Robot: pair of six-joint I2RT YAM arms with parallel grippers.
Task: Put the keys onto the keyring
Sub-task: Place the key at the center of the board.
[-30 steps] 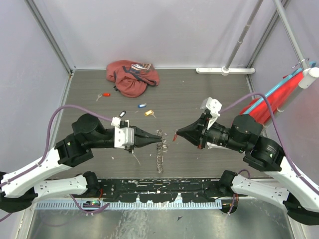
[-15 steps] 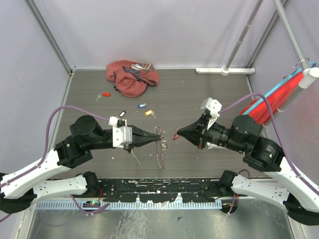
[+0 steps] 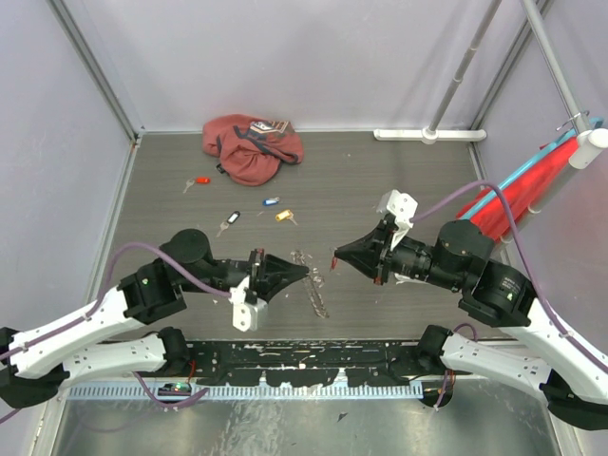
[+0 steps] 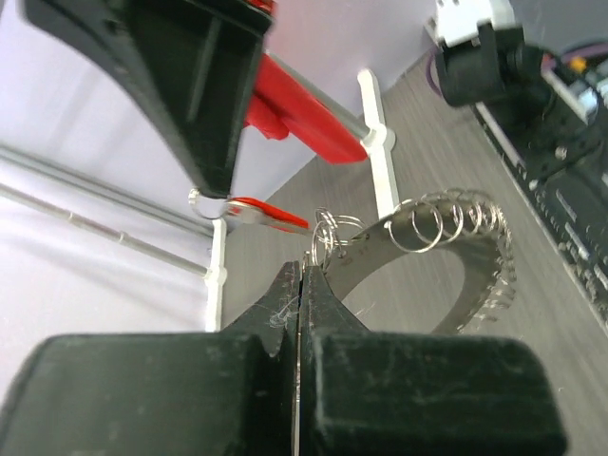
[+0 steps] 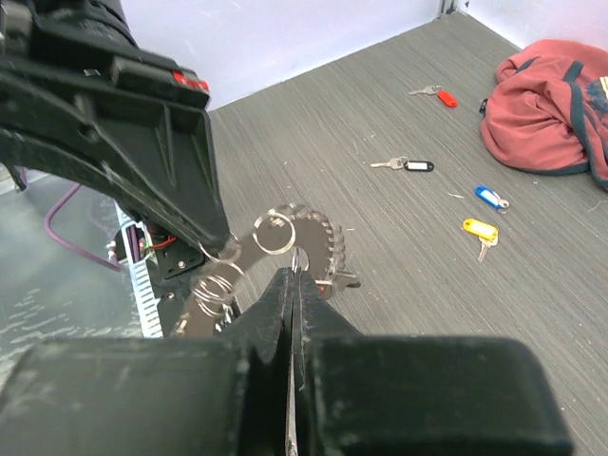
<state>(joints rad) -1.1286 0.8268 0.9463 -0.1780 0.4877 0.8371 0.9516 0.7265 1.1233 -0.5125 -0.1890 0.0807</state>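
The left end effector (image 3: 304, 272) clenches the keyring (image 3: 316, 294). Beside the keyring, the right end effector (image 3: 338, 255) grips a red key (image 4: 269, 215).

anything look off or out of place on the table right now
Nothing looks damaged or spilled. The only loose ends: a red key, black key, blue key and yellow key lie scattered on the table near the crumpled bag, off the keyring that the left tool grips.

Keyring (image 3: 313, 290) sits between left claw (image 3: 302, 272) and right claw (image 3: 336, 256); keys (image 3: 272, 201) behind.
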